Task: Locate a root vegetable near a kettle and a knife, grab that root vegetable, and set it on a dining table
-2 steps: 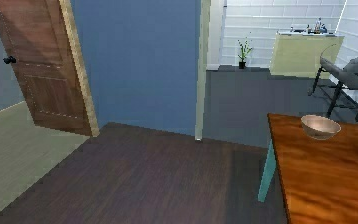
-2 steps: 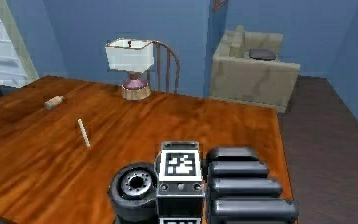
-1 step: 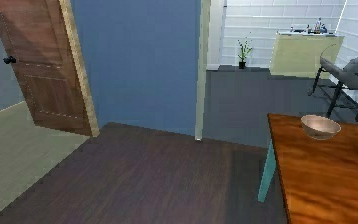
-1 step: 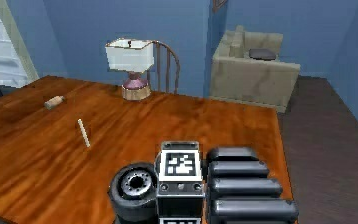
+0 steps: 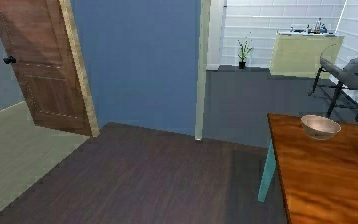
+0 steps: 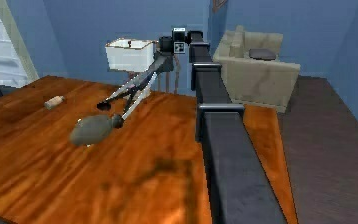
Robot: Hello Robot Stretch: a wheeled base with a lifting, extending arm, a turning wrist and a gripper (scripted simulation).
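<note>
While the arm (image 6: 222,140) reaches over the dining tabletop (image 6: 47,170), the set-down step seems to be in hand.
A grey-brown oval lump (image 6: 90,130), likely the root vegetable, lies on the wood at the fingers (image 6: 133,100); whether they hold it cannot be told. The next move should leave it there and lift clear without nudging it.

Near me the table (image 6: 47,170) is bare wood, so I can sweep freely there. Further out on it, a grey lump (image 6: 90,131) lies right by my gripper (image 6: 114,112), and a white roll (image 6: 54,101) sits toward the table's far left. A white box (image 6: 129,52) stands at the table's far edge, behind my fingers. An armchair (image 6: 255,68) blocks the way past the table's far right corner. Ahead, a bowl (image 5: 320,126) sits on the table's corner. The floor (image 5: 137,175) left of the table is open up to the wall (image 5: 137,60) and door (image 5: 42,60).
</note>
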